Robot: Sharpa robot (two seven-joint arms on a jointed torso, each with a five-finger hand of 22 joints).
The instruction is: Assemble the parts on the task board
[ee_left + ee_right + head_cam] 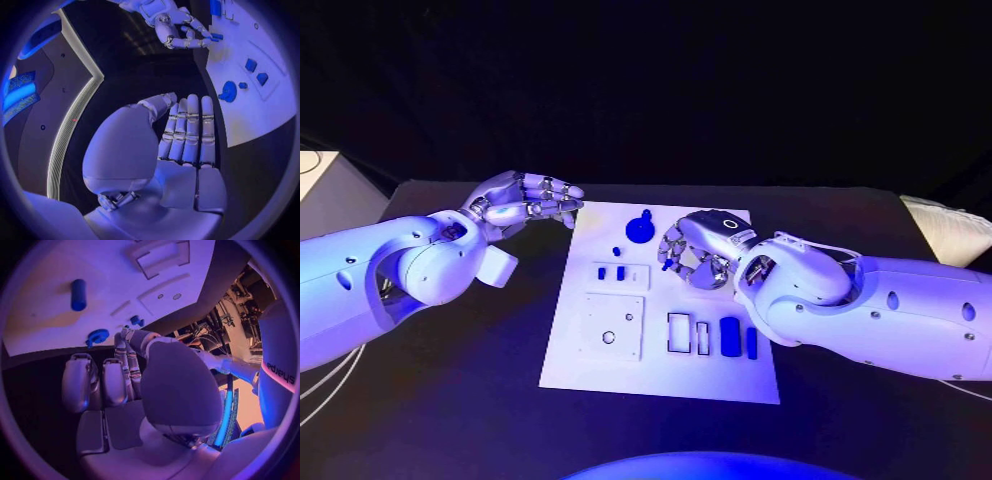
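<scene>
My right hand (700, 252) hovers over the task board (661, 375), fingers curled, holding a small blue part — blue round part (640, 228) just beyond its fingertips, probably next pick. Left hand (528, 200) empty, fingers pressed together, parked beside the board.

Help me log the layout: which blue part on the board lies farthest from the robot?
The round disc-shaped part near the task board's far edge; the other blue parts are smaller blocks mid-board or elongated pieces nearer the robot.
</scene>
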